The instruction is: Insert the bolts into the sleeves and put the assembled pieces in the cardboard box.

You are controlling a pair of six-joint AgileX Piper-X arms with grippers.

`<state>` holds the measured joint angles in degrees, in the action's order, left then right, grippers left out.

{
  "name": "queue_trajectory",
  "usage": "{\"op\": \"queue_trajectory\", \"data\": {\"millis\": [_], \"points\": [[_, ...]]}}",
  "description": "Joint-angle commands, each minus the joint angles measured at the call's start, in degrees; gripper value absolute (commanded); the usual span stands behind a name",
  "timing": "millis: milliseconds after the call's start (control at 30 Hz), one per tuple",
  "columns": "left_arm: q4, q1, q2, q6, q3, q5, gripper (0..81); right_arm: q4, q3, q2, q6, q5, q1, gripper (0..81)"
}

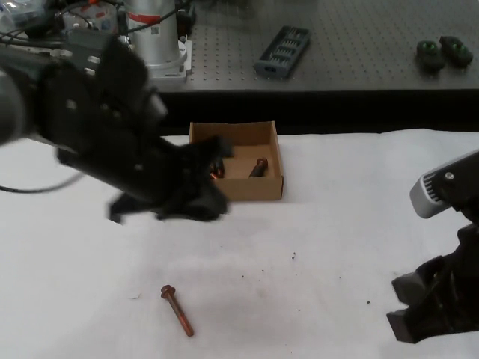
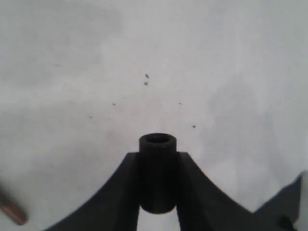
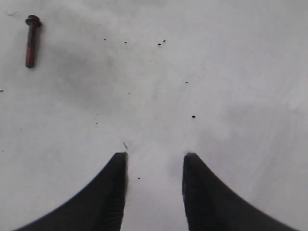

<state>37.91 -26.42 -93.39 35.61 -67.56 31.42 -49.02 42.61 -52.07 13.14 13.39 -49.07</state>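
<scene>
**Left wrist view.** Left pincer [image 2: 158, 156]: clamped on a short black cylindrical metal sleeve [image 2: 158, 173]. The open bore points out past the fingertips, probably so that a bolt can be fed in. The white cloth-covered tabletop [image 2: 216, 57] lies beyond.

**Right wrist view.** Right pincer [image 3: 155, 161]: open and empty above the tabletop. A long copper-coloured flanged bolt [image 3: 32, 41] lies loose, well apart from the fingertips. It is likely the next item to pick.

**High view.** A shallow brown cardboard box [image 1: 273, 187] sits just beyond the left pincer. It holds a dark sleeved bolt [image 1: 258, 166], which looks like a finished piece.
</scene>
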Motion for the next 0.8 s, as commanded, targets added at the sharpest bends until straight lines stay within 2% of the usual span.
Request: {"op": "queue_trajectory", "data": {"millis": [0,133,333,633,667,733,767], "points": [[-2.6,-4.1,-1.5,8.2,-0.4,2.1,0.3,0.5,0.1,0.5,-0.4,2.4,0.4,28.6],[-7.3,-8.7,-4.3,15.9,-0.4,-1.2,0.3,0.5,0.1,0.5,-1.0,2.7,0.4,28.6],[-11.9,-11.0,-8.3,27.0,-0.4,-1.3,0.3,0.3,0.1,0.5,-1.4,2.7,0.4,28.6],[-8.6,-11.1,-11.3,27.0,-0.4,0.0,1.5,0.1,0.1,0.5,-1.7,2.7,0.4,28.6],[-8.7,-11.2,-11.3,26.0,-0.4,0.5,4.5,0.1,0.1,0.5,-1.7,2.7,0.4,28.6],[-9.3,-11.4,-11.3,24.8,-0.4,1.2,15.4,0.1,0.1,0.5,-1.7,2.7,0.4,28.6],[-9.5,-11.4,-11.3,24.8,-0.4,2.0,26.7,0.2,0.1,0.5,-1.7,2.7,0.4,28.6]]}}
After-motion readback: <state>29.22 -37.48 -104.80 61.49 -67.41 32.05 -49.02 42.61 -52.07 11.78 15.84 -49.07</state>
